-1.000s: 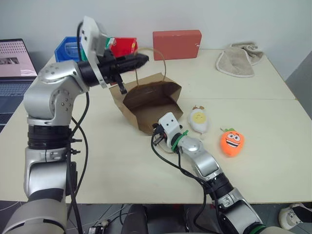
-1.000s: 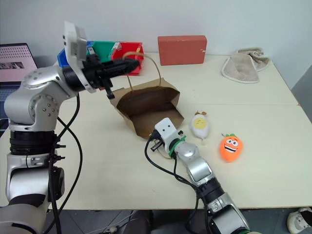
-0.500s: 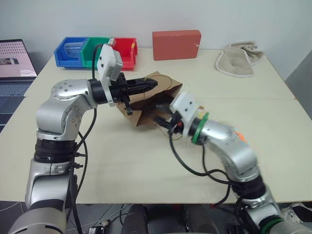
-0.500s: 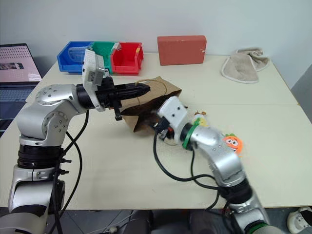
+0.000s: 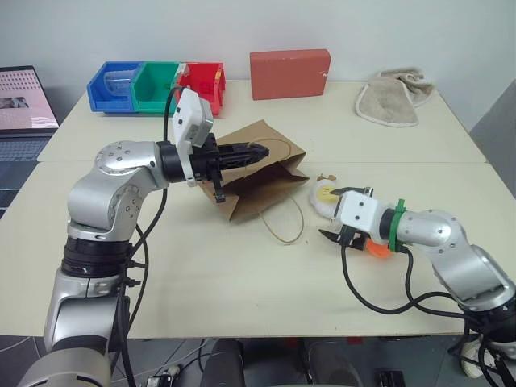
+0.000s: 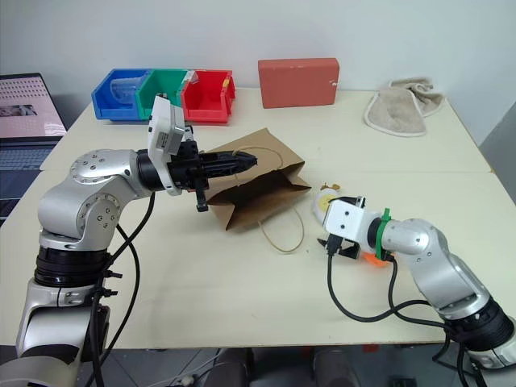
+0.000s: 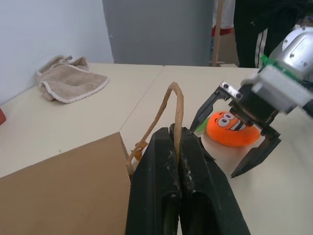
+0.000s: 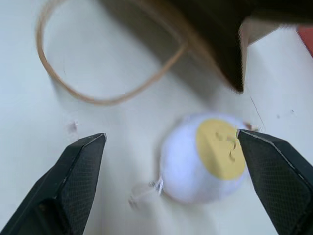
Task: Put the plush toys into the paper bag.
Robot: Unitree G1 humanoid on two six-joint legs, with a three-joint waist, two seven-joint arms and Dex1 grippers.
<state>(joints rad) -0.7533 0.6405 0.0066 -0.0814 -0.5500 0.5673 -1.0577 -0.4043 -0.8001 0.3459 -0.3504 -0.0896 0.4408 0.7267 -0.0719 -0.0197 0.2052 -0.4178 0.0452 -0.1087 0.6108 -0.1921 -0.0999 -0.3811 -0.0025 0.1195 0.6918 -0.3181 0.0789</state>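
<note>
Matt brown kraft paper bag (image 5: 262, 181), fuzzy plush toys (image 8: 203, 159), terry-cloth towel (image 5: 391, 101), smooth matt table (image 5: 201, 274)

We see the paper bag (image 5: 262, 165) lying mid-worktop (image 5: 201, 274), both plush toys (image 5: 326, 197) to its right, bins (image 5: 157, 85) and box (image 5: 290, 72) behind.
</note>
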